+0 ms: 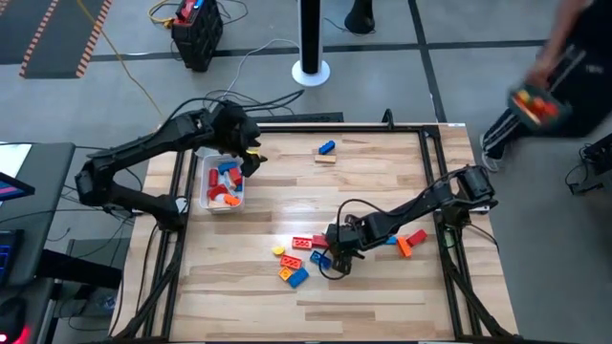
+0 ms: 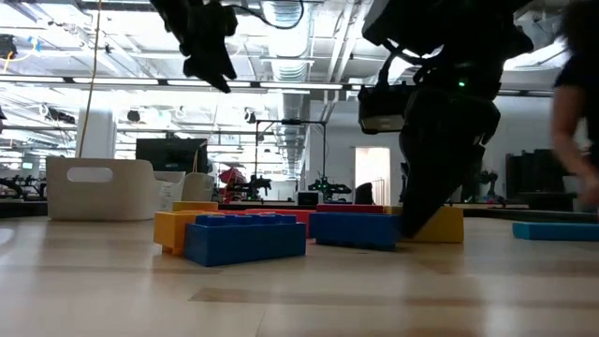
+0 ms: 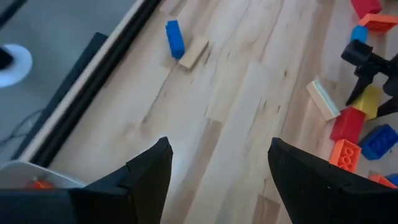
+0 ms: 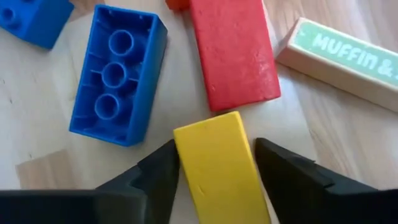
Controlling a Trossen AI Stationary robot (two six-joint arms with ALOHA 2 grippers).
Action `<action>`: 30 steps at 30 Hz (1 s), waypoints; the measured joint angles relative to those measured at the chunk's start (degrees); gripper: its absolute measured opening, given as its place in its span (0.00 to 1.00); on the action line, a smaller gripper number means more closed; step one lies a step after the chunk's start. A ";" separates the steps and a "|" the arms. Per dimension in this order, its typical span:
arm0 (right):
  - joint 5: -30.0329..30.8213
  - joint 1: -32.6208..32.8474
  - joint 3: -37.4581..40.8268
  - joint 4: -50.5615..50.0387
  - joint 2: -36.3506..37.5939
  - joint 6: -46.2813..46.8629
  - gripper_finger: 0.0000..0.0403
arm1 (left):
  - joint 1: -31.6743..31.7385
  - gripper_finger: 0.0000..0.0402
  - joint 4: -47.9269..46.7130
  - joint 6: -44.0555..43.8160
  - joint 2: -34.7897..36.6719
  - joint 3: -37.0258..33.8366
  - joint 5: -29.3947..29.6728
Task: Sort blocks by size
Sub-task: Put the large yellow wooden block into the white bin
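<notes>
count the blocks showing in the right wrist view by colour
blue blocks: 2
red block: 1
yellow block: 1
tan block: 1
orange block: 1, only an edge shows
total: 6

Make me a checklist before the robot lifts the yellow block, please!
1. Yellow block sits between the right pincer fingers: ok.
2. Fingers squeezing it tight enough to lift: cannot tell.
3. Red block and blue block lie just ahead of the yellow one, outside the fingers: ok.
4. Left pincer is open and empty, over bare table: ok.
5. White tray has room left: cannot tell.
</notes>
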State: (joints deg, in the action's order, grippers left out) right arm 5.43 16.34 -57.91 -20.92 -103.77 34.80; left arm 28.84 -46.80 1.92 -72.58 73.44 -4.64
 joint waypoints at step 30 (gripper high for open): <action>-14.81 -22.94 0.16 18.71 20.57 -21.09 0.38 | -15.38 0.57 34.04 -19.61 -0.98 -15.61 -6.74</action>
State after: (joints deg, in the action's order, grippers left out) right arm -9.38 -6.60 -57.76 -2.21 -83.20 13.71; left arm 13.46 -12.76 -17.69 -73.56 57.82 -11.39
